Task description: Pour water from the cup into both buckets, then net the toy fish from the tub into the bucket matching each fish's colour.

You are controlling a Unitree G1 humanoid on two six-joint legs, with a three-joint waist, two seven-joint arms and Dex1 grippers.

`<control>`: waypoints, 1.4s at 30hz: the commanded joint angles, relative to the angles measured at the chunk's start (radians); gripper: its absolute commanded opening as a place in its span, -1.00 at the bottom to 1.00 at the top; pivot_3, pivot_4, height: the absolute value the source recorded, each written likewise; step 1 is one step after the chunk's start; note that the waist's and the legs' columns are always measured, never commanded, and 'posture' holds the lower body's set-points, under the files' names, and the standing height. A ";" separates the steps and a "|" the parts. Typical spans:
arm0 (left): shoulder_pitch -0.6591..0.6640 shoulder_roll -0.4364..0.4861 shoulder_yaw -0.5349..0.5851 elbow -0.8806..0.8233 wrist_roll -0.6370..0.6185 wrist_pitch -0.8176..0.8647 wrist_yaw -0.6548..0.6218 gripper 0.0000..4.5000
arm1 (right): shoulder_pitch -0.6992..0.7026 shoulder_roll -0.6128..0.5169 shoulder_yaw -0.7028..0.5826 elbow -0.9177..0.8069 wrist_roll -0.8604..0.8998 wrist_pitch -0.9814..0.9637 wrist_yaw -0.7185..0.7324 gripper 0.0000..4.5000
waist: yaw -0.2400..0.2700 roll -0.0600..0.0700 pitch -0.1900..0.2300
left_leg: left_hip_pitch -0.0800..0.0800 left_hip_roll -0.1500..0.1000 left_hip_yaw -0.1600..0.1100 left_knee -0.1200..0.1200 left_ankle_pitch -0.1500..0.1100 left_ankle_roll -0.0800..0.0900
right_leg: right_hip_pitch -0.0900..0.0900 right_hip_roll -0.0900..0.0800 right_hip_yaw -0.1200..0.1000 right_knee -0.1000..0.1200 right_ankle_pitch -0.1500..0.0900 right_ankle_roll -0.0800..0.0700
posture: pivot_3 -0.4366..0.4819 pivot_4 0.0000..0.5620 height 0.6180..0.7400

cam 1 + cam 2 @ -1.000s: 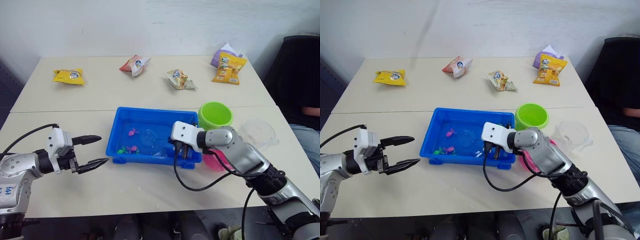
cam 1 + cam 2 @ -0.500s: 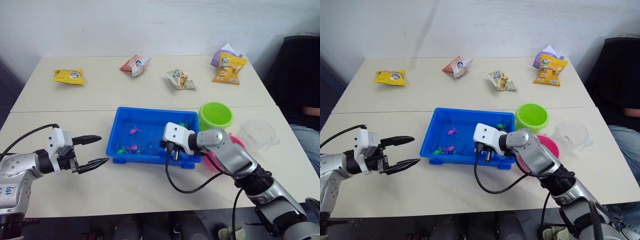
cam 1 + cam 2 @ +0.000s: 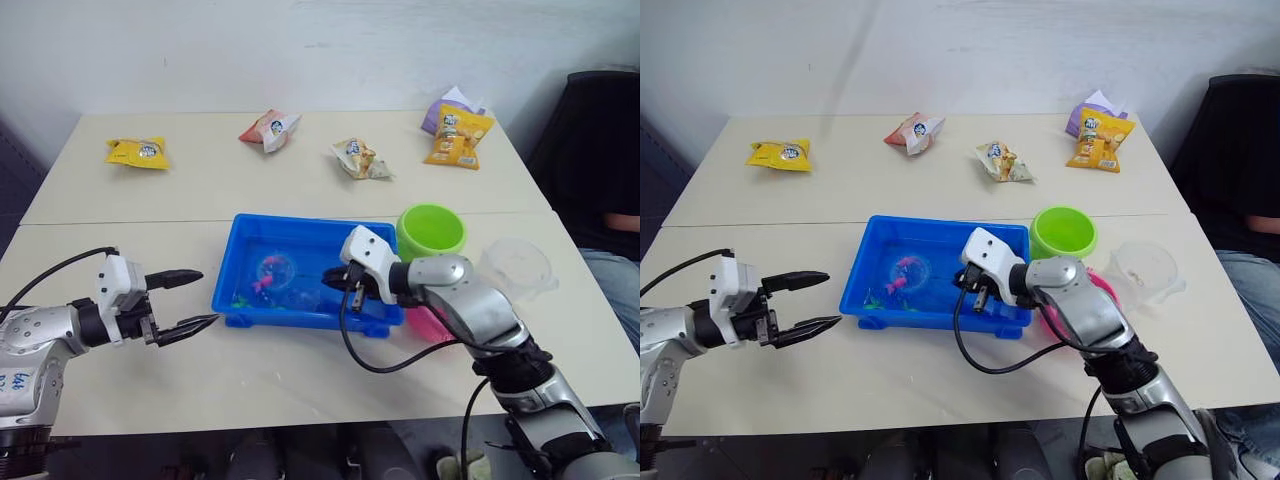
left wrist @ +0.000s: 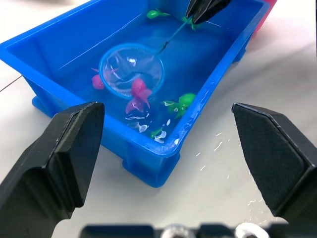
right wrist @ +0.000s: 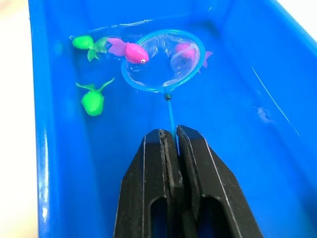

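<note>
The right gripper (image 5: 171, 144) was clamped on the thin stick of the net (image 5: 163, 67), its two black fingers pressed together around the handle over the blue tub (image 3: 240, 232). The net's blue-rimmed hoop lay low in the tub's water, toward the tub's left half as seen from the head camera. One magenta fish (image 5: 130, 50) sat across the hoop's rim, and a second magenta fish (image 5: 190, 52) showed through the mesh at the hoop's far edge. Two green fish (image 5: 92, 101) floated just beside the hoop, near the tub's front wall; another green fish (image 4: 154, 14) lay close to the gripper's fingertips at the tub's right end.

The lime green bucket (image 3: 431, 231) stood just beside the tub's right rear corner. The pink bucket (image 3: 1102, 290) stood in front of it, largely hidden behind the right arm. The clear cup (image 3: 517, 266) stood upright on the table (image 3: 280, 370) to the right of both buckets.

The left gripper (image 3: 190, 300) hovered over the table left of the tub, its fingers spread wide and holding nothing, pointed toward the tub.

Snack packets lay along the far side of the table: a yellow one (image 3: 137, 152) at the left, a red-and-white one (image 3: 268, 128), a pale one (image 3: 358, 159), and an orange one (image 3: 458, 137) against a purple one (image 3: 446, 104) at the right.
</note>
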 commanded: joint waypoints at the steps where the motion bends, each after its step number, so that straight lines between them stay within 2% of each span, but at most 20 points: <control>1: -0.037 -0.007 -0.004 -0.014 -0.025 0.000 -0.002 0.97 | 0.022 -0.039 -0.074 -0.098 0.063 0.021 0.025 -1.00 | 0.001 0.000 0.000 | 0.000 0.000 0.000 0.000 0.000 0.000 | 0.000 0.000 0.000 0.000 0.000 0.000 | -0.05 -0.47 0.98; 9: -0.131 -0.016 -0.057 -0.014 -0.045 0.034 -0.028 0.97 | 0.115 -0.155 -0.225 -0.248 0.189 0.068 0.052 -1.00 | 0.004 0.000 0.000 | 0.000 0.000 0.000 0.000 0.000 0.000 | 0.001 0.000 0.000 -0.001 0.000 0.000 | -0.05 -0.47 0.98; 14: -0.250 -0.014 -0.169 -0.027 -0.059 0.092 -0.108 0.97 | 0.289 -0.238 -0.459 -0.414 0.297 0.135 0.023 -1.00 | 0.017 0.000 0.000 | 0.000 0.000 0.000 -0.001 0.000 0.000 | 0.000 0.001 0.000 -0.001 0.000 0.000 | -0.05 -0.47 0.98; 20: -0.382 -0.063 -0.276 0.009 -0.052 0.127 -0.167 0.97 | 0.501 -0.251 -0.715 -0.561 0.383 0.127 -0.026 -1.00 | 0.029 0.000 0.000 | 0.001 -0.001 0.001 0.000 0.000 0.000 | 0.001 0.002 0.002 -0.001 0.001 0.001 | -0.05 -0.47 0.98; 25: -0.491 -0.133 -0.348 0.109 -0.021 0.096 -0.218 0.97 | 0.703 -0.233 -0.979 -0.662 0.527 0.155 -0.031 -1.00 | 0.032 0.000 0.000 | 0.001 -0.001 0.001 0.000 0.000 0.000 | 0.002 0.004 0.003 -0.002 0.001 0.001 | -0.05 -0.47 0.98; 27: -0.517 -0.152 -0.360 0.139 -0.013 0.084 -0.230 0.97 | 0.754 -0.232 -1.043 -0.678 0.576 0.164 -0.045 -1.00 | 0.028 0.000 0.000 | 0.001 -0.001 0.001 0.001 0.000 0.000 | 0.002 0.005 0.003 -0.002 0.001 0.002 | -0.05 -0.47 0.98; 29: -0.556 -0.182 -0.384 0.181 -0.002 0.068 -0.256 0.97 | 0.861 -0.213 -1.147 -0.706 0.597 0.157 -0.041 -1.00 | 0.030 0.000 0.000 | 0.002 0.000 0.002 0.001 0.000 0.000 | 0.002 0.007 0.006 -0.002 0.001 0.002 | -0.05 -0.47 0.98; 32: -0.588 -0.208 -0.401 0.221 0.012 0.050 -0.282 0.97 | 0.972 -0.194 -1.235 -0.725 0.631 0.132 -0.050 -1.00 | 0.032 0.000 0.000 | 0.002 0.002 0.001 0.001 0.001 -0.001 | 0.002 0.012 0.009 -0.003 0.001 0.003 | -0.05 -0.47 0.98; 34: -0.608 -0.226 -0.410 0.246 0.019 0.039 -0.293 0.97 | 1.079 -0.134 -1.305 -0.726 0.618 0.090 -0.048 -1.00 | 0.031 0.000 0.000 | 0.002 0.001 0.002 0.001 0.001 -0.002 | 0.002 0.012 0.011 -0.002 0.001 0.003 | -0.05 -0.47 0.98; 37: -0.621 -0.242 -0.416 0.264 0.025 0.031 -0.303 0.97 | 1.184 -0.064 -1.335 -0.709 0.589 0.023 -0.052 -1.00 | 0.031 0.000 0.000 | 0.002 0.001 0.002 0.000 0.001 -0.002 | 0.002 0.013 0.011 -0.002 0.001 0.003 | -0.05 -0.47 0.98; 40: -0.625 -0.252 -0.421 0.273 0.030 0.028 -0.308 0.97 | 1.248 -0.021 -1.311 -0.685 0.544 -0.063 -0.050 -1.00 | 0.024 0.000 0.000 | 0.003 0.002 0.003 0.000 0.001 -0.002 | 0.002 0.013 0.014 -0.002 0.002 0.003 | -0.05 -0.47 0.98; 42: -0.624 -0.254 -0.420 0.272 0.032 0.029 -0.310 0.97 | 1.286 0.006 -1.276 -0.653 0.455 -0.138 -0.051 -1.00 | 0.023 0.000 0.000 | 0.004 0.002 0.003 0.000 0.001 -0.002 | 0.002 0.014 0.015 -0.002 0.002 0.004 | -0.05 -0.47 0.98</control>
